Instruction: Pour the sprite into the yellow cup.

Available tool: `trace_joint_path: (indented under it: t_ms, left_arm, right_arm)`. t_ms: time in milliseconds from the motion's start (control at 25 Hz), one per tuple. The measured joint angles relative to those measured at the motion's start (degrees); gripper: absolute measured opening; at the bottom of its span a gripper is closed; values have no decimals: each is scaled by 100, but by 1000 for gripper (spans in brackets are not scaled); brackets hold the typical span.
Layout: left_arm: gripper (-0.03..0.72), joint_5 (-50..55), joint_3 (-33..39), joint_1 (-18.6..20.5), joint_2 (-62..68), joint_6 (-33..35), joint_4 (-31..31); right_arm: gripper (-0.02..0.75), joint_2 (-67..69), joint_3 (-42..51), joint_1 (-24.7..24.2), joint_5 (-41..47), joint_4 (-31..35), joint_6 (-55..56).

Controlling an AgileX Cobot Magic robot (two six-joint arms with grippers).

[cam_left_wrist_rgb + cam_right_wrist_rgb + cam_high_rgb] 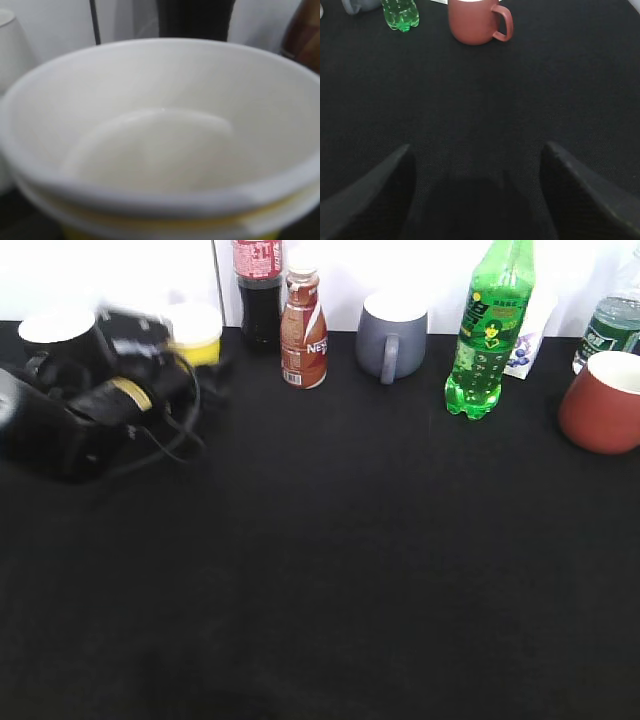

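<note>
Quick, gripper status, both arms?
Left gripper: at the yellow cup, blurred; open or shut cannot be told.
Right gripper: open, empty, above bare table.

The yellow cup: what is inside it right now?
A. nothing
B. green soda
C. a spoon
A: the left wrist view looks straight into the yellow cup and shows only its bare white bottom, while the green bottle stands apart on the table.
</note>
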Motion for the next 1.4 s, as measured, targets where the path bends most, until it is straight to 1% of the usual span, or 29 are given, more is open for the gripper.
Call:
trace_joint_path:
  t_ms: [80,160,200,280,320,400,520,560,640,680,720,760,800,840,920,960,1000,1040,1080,1120,1200,1280,1400]
  left_arm:
    - [460,-596,634,0,-550,0,107]
    - [459,-1021,1496,0,-1157,0,503]
    - [458,-1166,1912,0,-1439,0,758]
    - [458,-1240,2498,0,-1897,0,1078]
    - [458,-1251,2718,0,-2016,0,1193]
    - [458,-1328,2978,0,-2069,-5,1533]
    - [458,-1409,3101,0,-2069,-319,1922]
    - [458,-1453,3101,0,-2069,-344,1992]
    - [458,-1521,3101,0,-2069,-357,2028]
    - [458,-1533,3101,0,-2069,-357,2033]
    - [458,-1533,3101,0,-2069,-361,2040]
    - [458,-1533,3101,0,-2069,-361,2040]
    - [458,-1533,3101,0,-2069,-361,2044]
    - [458,-1533,3101,0,-2069,-361,2044]
    - [458,-1533,3101,0,-2069,-361,2044]
    - [458,-1533,3101,0,-2069,-361,2044]
    - [458,-1533,3101,0,-2069,-361,2044]
    - [458,-1533,3101,0,-2069,-361,2044]
    - [458,-1533,3101,0,-2069,-361,2044]
    - [458,-1533,3101,0,-2069,-361,2044]
    - [459,-1533,3101,0,-2069,-361,2044]
    - [459,-1533,3101,0,-2069,-361,2044]
    - [459,-1533,3101,0,-2069,-361,2044]
  right_arm:
    - [586,0,0,0,0,-18,0]
    - [586,0,-44,0,-117,-51,0]
    - [586,-5,-128,0,-667,-51,0]
    - [586,340,-17,0,-2701,-88,0]
    - [586,708,174,0,-3407,-210,0]
    - [586,1759,610,-6,-4651,-287,0]
    - [586,3509,752,-6,-6498,-312,-5]
    - [586,4074,752,-18,-6900,-308,-5]
    - [586,5012,752,44,-7391,-344,-5]
    - [586,5300,756,236,-7742,-351,-5]
    - [586,5648,756,529,-8149,-353,-13]
    - [586,6121,756,884,-8549,-217,-58]
    - [586,6595,756,1191,-9013,310,-264]
    - [586,7107,750,1496,-9483,1015,-648]
    - [586,7978,533,2184,-10154,2158,-1464]
    - [586,8414,305,2518,-10474,2594,-1704]
    - [586,8804,97,2717,-10851,2834,-1811]
    - [586,9222,-114,2790,-11216,2899,-1840]
    - [587,9567,-308,2802,-11383,3020,-1851]
    - [607,9869,-517,2802,-11402,3175,-1846]
    - [661,10327,-869,2802,-11402,3245,-1842]
    - [671,10644,-1222,2784,-11576,3268,-1825]
    - [671,11002,-1618,2580,-11656,3280,-1820]
